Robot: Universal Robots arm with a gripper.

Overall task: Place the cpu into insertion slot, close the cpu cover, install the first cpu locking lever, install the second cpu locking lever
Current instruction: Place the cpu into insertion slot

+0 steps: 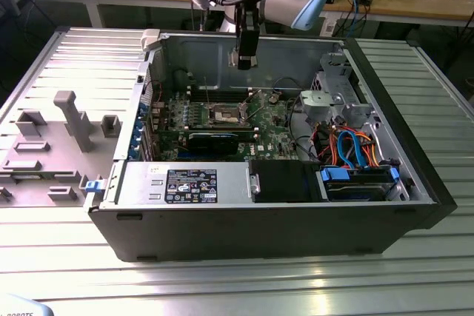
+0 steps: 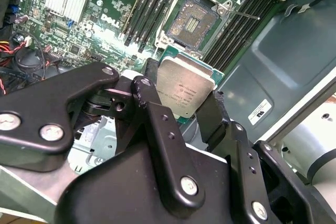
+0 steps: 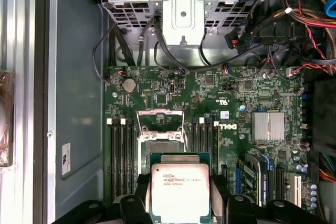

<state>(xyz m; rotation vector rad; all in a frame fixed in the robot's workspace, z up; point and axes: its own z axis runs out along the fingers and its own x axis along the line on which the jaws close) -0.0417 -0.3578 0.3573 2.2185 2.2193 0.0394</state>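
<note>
Open computer case [image 1: 259, 231], a green motherboard [image 3: 210, 93] on its floor. The gripper [image 1: 244, 58] hangs above the board, fingers pinching the cpu [image 2: 185, 90] by opposite edges (silver top showing). The insertion slot [image 2: 193, 22] lies uncovered, below and just ahead of the held chip.

Dull silver metal cpu [image 3: 180, 188], matt black hand [image 2: 184, 93], ribbed shiny metal table [image 1: 222, 279].
</note>
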